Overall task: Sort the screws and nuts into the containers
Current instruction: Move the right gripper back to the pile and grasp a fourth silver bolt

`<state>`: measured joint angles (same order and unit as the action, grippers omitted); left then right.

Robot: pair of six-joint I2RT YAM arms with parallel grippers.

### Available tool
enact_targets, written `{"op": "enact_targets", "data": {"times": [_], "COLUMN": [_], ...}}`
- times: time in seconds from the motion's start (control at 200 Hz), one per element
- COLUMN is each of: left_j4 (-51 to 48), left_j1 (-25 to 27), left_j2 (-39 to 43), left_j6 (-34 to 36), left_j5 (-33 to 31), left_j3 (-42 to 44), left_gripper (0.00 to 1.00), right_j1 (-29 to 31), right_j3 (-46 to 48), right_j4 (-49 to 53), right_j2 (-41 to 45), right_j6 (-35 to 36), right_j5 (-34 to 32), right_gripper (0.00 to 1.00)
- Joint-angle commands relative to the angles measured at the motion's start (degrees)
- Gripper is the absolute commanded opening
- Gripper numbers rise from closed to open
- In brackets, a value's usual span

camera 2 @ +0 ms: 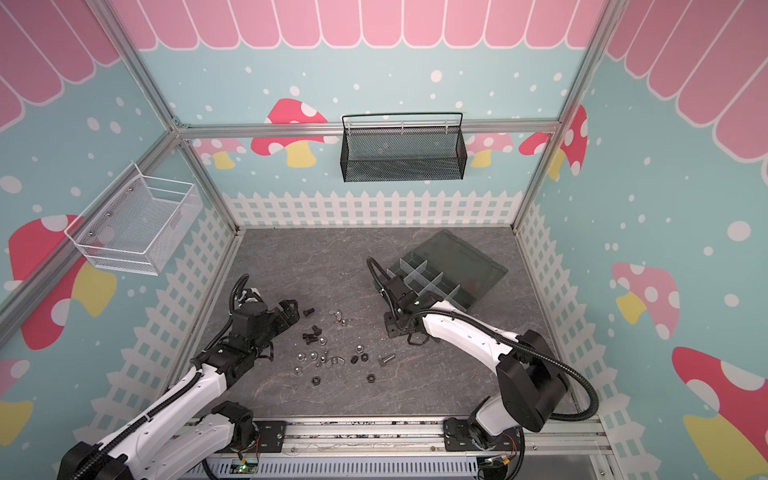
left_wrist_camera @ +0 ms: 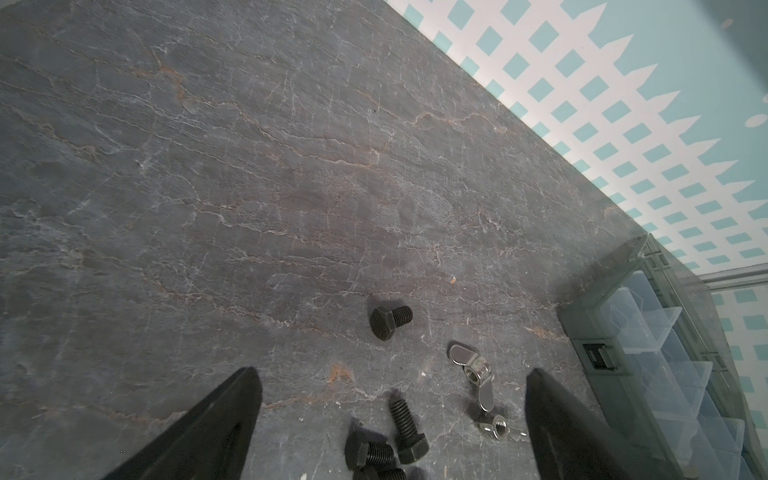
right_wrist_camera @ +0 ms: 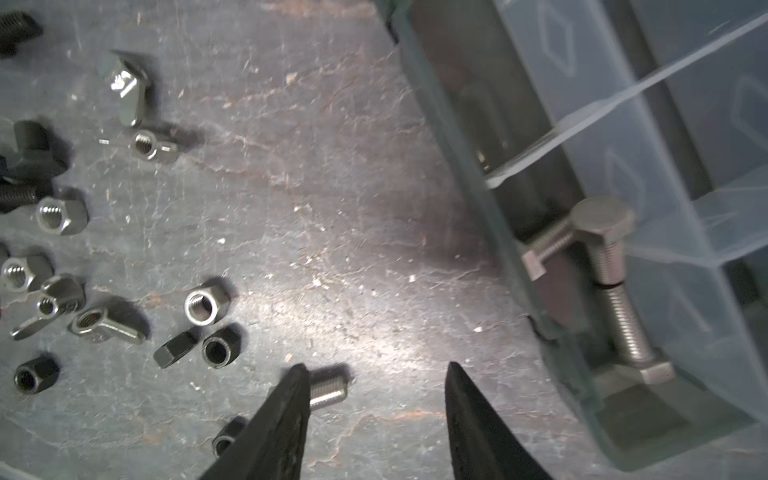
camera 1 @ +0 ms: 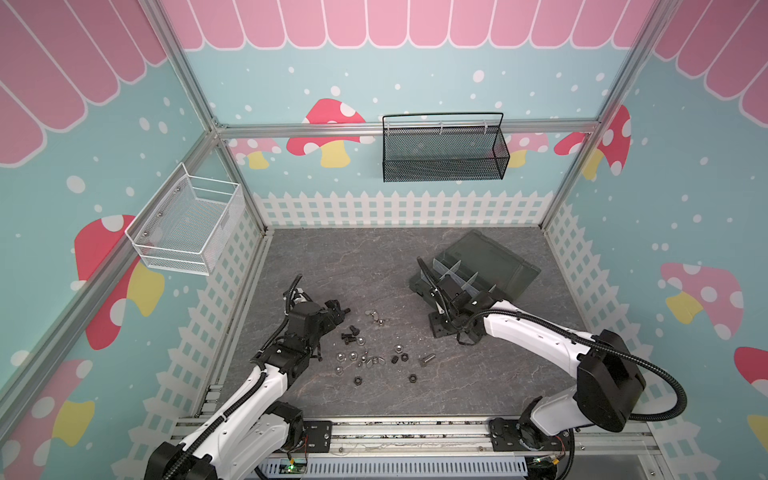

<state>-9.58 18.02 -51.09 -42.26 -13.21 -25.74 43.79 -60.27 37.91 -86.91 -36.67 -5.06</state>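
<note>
Right claw partly open and empty, just beside the box, which holds a silver bolt. Left claw wide open, empty, over black bolts well apart from the box. I fear the crowded nuts invite a double grab.

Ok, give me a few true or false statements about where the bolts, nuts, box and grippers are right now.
1. The box has its lid open. True.
2. Silver bolts lie in the box. True.
3. The left gripper holds a black bolt. False: it is open and empty; the black bolts lie on the table.
4. All nuts are in the box. False: many lie on the table.
5. The black basket stands on the table. False: it hangs on the back wall.
</note>
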Motion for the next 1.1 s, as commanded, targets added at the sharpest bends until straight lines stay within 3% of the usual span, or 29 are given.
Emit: {"op": "enact_targets", "data": {"times": [0.0, 0.395, 0.76, 1.096], "left_j4": [-0.1, -0.2, -0.5, -0.5], "left_j1": [-0.4, -0.5, -0.7, -0.8], "left_j2": [0.5, 2.0, 2.6, 2.3], "left_j6": [-1.0, -0.9, -0.6, -0.6], "left_j5": [0.4, 0.7, 1.0, 1.1], "left_j3": [1.0, 2.5, 2.6, 2.6], "left_gripper": [1.0, 1.0, 1.0, 1.0], "right_j1": [2.8, 9.9, 11.1, 11.1], "right_j3": [-0.5, -3.0, -7.0, -7.3], "right_j4": [3.1, 4.4, 6.9, 7.3], "right_j2": [-2.0, -7.2, -12.1, -14.0], "right_j6": [-7.1, -14.1, -15.0, -15.8], "right_j5": [0.5, 1.1, -1.7, -2.9], "right_gripper": [0.59, 0.71, 0.81, 0.83]}}
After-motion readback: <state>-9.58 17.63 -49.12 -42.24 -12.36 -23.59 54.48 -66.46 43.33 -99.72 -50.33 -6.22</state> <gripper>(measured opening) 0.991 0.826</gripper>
